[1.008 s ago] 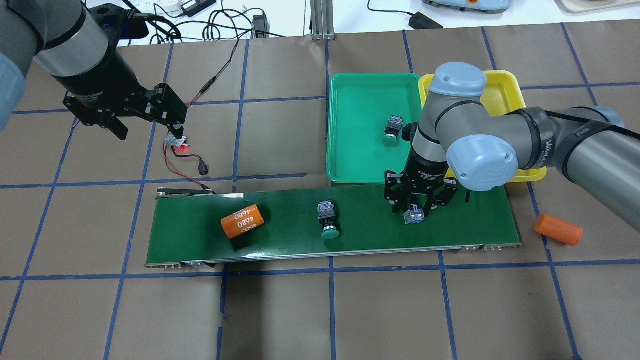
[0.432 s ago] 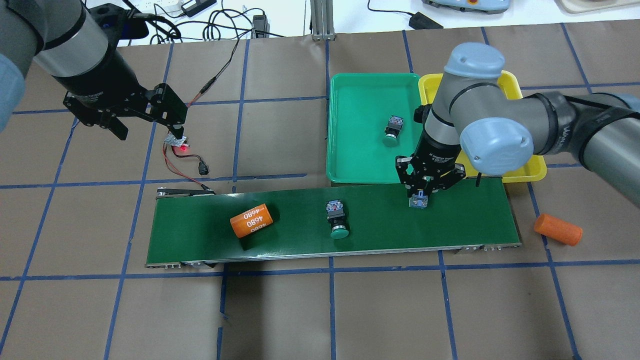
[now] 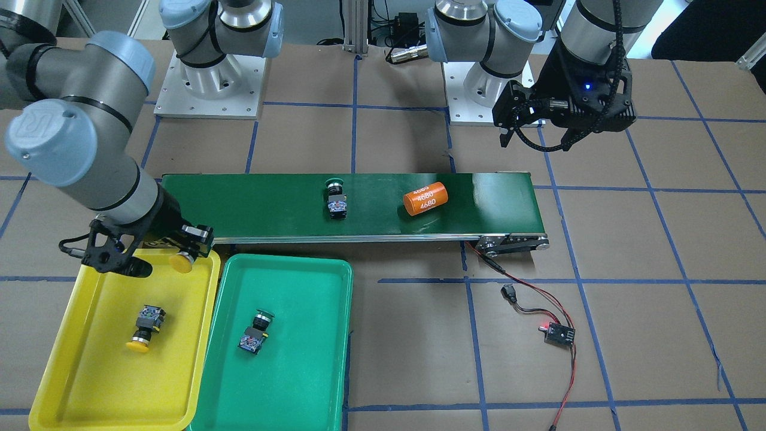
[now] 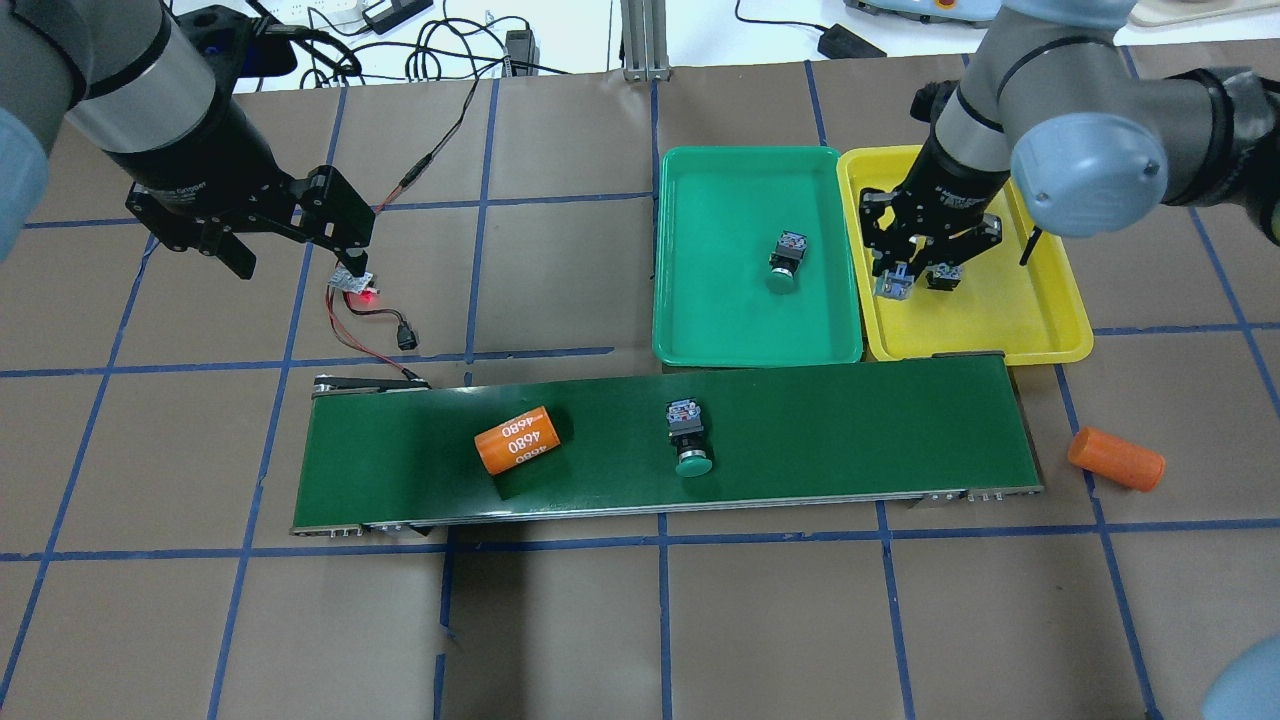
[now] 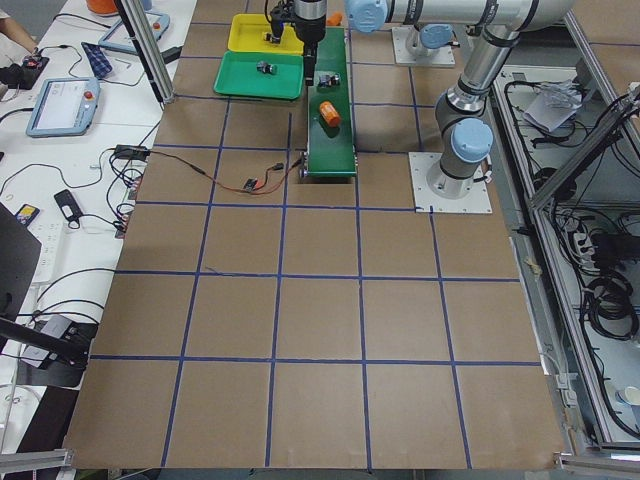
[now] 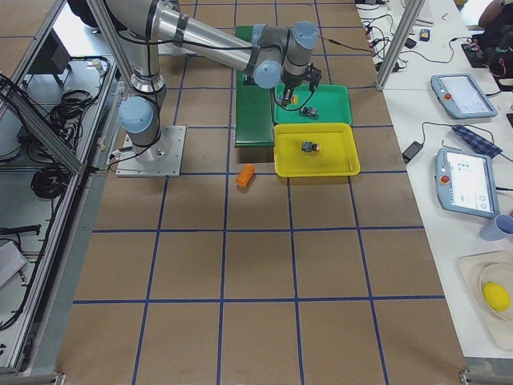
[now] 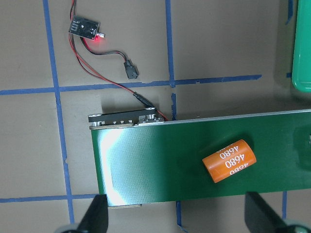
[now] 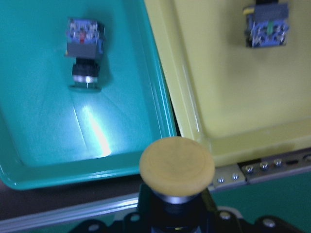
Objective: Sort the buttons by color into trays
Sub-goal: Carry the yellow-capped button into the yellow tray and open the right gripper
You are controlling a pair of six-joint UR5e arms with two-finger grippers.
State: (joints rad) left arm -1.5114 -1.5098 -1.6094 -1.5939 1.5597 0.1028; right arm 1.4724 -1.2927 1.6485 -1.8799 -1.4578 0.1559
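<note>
Right gripper (image 4: 897, 272): jaws clamped on a yellow-capped button (image 8: 177, 165), the cap end sticking out past the fingers. You'll find it held above the yellow tray (image 4: 1040, 300), at the corner nearest the conveyor belt (image 4: 850, 430) and the green tray (image 4: 700, 180); in the wrist view the cap hangs right over that corner rim. A second yellow button (image 3: 145, 326) lies on its side on the yellow tray's floor, near the middle, partly hidden under the gripper in the overhead view. The green tray sits just beside the yellow one, and one green-capped button (image 4: 785, 262) lies in it on its side. Another green button (image 4: 688, 440) lies on the belt, about mid-length, cap toward the robot's side. An orange cylinder (image 4: 516, 440) marked 4680 lies on the belt nearer its left end; a plain orange cylinder (image 4: 1115, 458) lies on the table (image 4: 560, 620) past the belt's right end. Left gripper (image 4: 297, 250): jaws spread wide, nothing between them, hanging high over the belt's left end part, off to the side of a small circuit board (image 4: 358, 285) with a red light and trailing wires.
</note>
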